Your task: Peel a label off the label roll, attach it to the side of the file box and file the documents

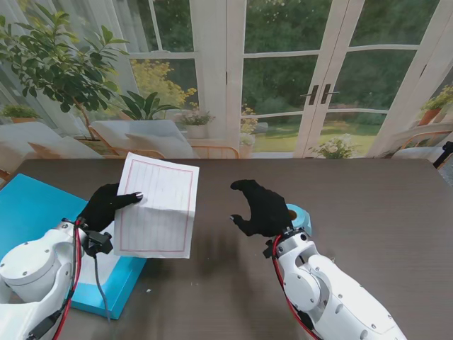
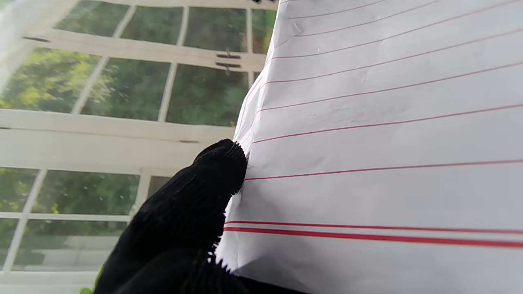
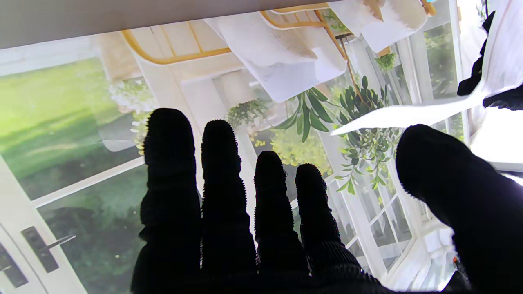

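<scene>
the left hand [image 1: 106, 205] pinches the left edge of the ruled document sheet [image 1: 157, 205], thumb laid on its face, and holds it up off the dark table [image 1: 382, 212], just to the right of the blue file box [image 1: 32, 212] that lies flat at the table's left side; in the left wrist view one black finger [image 2: 204, 188] presses against the paper's edge. the right hand [image 1: 260, 207] holds nothing and hovers near the table's middle, its fingers [image 3: 220, 171] spread apart with the thumb set off to one side. the blue label roll [image 1: 300, 215] sits on the table just beside that hand's right, partly hidden by it.
</scene>
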Tool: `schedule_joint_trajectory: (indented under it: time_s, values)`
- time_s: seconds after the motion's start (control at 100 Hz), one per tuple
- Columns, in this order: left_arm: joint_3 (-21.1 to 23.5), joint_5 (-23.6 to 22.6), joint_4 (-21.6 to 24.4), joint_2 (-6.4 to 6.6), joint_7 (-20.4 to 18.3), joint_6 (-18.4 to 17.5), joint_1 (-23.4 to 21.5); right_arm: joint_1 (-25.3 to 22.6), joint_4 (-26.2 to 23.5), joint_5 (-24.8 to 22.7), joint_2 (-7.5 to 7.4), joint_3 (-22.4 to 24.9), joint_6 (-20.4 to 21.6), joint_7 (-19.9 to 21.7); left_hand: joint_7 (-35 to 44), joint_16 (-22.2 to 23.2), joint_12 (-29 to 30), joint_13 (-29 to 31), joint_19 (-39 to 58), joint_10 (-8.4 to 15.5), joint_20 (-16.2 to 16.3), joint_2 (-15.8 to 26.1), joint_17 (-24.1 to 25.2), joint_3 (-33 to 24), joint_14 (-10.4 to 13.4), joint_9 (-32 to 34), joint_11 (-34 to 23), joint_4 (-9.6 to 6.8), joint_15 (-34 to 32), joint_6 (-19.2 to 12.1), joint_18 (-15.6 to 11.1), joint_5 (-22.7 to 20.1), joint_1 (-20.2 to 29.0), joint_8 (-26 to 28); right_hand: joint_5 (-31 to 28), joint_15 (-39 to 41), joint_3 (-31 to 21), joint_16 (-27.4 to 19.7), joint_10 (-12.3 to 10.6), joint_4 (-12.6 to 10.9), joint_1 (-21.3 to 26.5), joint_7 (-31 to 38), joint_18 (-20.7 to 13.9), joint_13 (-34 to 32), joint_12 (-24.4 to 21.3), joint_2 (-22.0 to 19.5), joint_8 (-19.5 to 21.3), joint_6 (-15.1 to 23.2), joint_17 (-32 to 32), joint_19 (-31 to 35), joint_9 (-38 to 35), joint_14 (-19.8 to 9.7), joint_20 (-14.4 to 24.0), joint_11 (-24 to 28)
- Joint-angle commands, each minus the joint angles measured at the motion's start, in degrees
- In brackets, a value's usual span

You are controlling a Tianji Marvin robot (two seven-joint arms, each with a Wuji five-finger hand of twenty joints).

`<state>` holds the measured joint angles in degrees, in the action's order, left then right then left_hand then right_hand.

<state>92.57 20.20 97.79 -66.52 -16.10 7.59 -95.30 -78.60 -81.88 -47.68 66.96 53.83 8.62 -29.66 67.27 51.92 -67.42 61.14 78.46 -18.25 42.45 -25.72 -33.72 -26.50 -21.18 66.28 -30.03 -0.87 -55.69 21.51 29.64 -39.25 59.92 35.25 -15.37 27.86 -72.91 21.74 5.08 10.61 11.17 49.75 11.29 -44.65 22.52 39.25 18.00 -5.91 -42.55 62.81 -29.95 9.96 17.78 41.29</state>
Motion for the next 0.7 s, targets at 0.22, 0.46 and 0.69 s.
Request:
schedule_joint_trajectory:
  time_s: [0.22, 0.46, 0.69]
  values:
    - [5.73, -7.51, -1.14, 2.24, -3.12, 5.64, 1.94, -0.82, -0.20, 3.28, 0.57, 0.62, 1.74, 1.23, 2.64, 1.66, -1.38, 0.84, 0.84, 2.81, 0.44, -2.13, 0.29, -1.14, 2.12, 1.29, -0.72, -2.83, -0.65, 1.31, 0.49, 1.75, 4.22, 0.67, -2.85, -0.74, 7.27, -1.13, -0.91, -0.82, -6.18, -2.88, 0.88, 2.08, -1.70, -10.11, -1.88, 8.67, 25.22, -1.27, -2.05, 0.14, 0.44, -0.56]
    - [8.07, -12.38, -3.46, 3.16, -5.13, 9.23, 4.18, -1.81, -1.06, 4.36, 0.48, 1.47, 2.83, 2.51, 2.54, 1.77, -1.49, 0.52, 0.61, 2.69, 0.78, -1.92, 0.86, -0.71, 1.95, 1.09, -0.61, -2.93, -0.60, 1.26, 0.36, 1.83, 4.53, 0.64, -4.21, -1.09, 8.56, -1.16, -1.09, -1.22, -6.44, -3.39, 0.88, 1.74, -1.81, -11.65, -1.92, 8.93, 25.22, -1.30, -3.60, -0.01, 0.52, -0.92]
    - [8.51, -21.78, -7.32, 5.20, -9.42, 13.48, 7.85, -2.54, -0.95, 4.70, 0.29, 2.03, 3.29, 3.30, 2.45, 2.01, -1.80, -0.04, 0.55, 2.59, 1.25, -1.62, 1.51, -0.04, 1.68, 0.79, -0.58, -2.96, -0.71, 1.13, 0.12, 2.00, 4.80, 0.62, -4.74, -1.30, 8.78, -1.12, -1.21, -1.37, -6.48, -3.80, 0.92, 1.44, -1.87, -12.30, -1.90, 8.81, 25.25, -1.38, -4.21, -0.17, 0.62, -1.27]
